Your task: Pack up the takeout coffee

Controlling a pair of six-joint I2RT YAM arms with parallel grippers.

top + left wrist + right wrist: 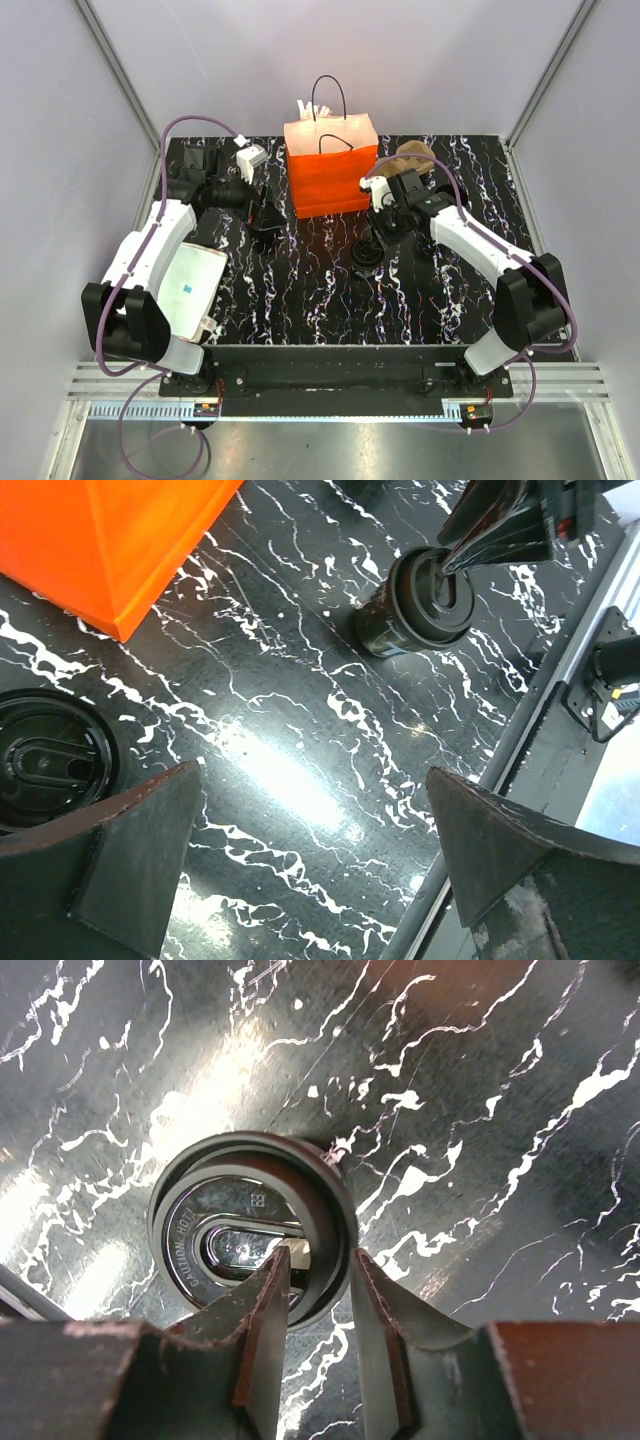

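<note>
The takeout coffee [366, 254] is a small black cup with a black lid, standing on the marbled table right of centre. It also shows in the left wrist view [412, 608] and from above in the right wrist view [215, 1222]. My right gripper [322, 1255] is closing on its rim, one finger on the lid and one outside the cup wall. The orange paper bag [330, 168] stands upright and open behind it. My left gripper [310, 780] is open and empty, raised over the table left of the bag's front corner [120, 550].
A second black cup with a ringed lid [45, 760] stands by my left finger. A white tray [190, 285] lies under the left arm. Black pieces [195, 160] sit at the back left. A brown paper item [412, 158] lies right of the bag.
</note>
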